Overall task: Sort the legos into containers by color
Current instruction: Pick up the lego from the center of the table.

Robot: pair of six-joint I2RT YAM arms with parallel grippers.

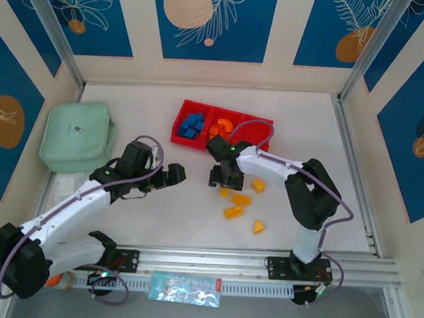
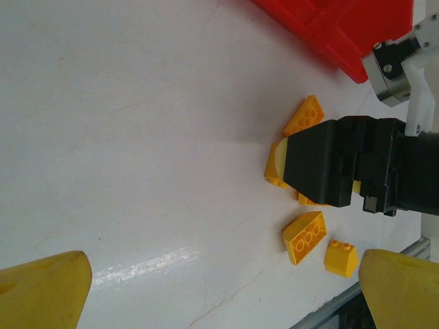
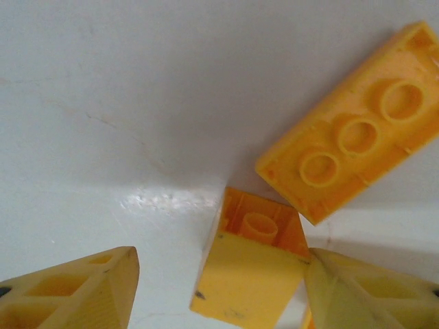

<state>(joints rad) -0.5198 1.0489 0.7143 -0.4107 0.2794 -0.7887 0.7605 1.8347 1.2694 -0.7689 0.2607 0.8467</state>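
The red tray point(image 1: 180, 120) lies at the back centre, with blue legos point(image 1: 192, 126) in its left compartment and orange ones point(image 1: 225, 123) in the middle one. Several yellow legos point(image 1: 241, 200) are scattered on the table in front of it. My right gripper point(image 1: 225, 182) is down among them. It stands open point(image 3: 219, 295) around a small yellow brick point(image 3: 250, 271) that touches its right finger point(image 3: 370, 291), with a gap to the left finger. A longer yellow brick point(image 3: 350, 144) lies upside down just beyond. My left gripper point(image 1: 174, 173) point(image 2: 223, 301) hovers open, holding nothing.
A mint-green pouch point(image 1: 77, 135) sits at the left. In the left wrist view the right gripper's black body point(image 2: 336, 164) stands over yellow bricks point(image 2: 306, 236), with the red tray's corner point(image 2: 343, 27) behind. A metal rail point(image 1: 263, 264) runs along the near edge.
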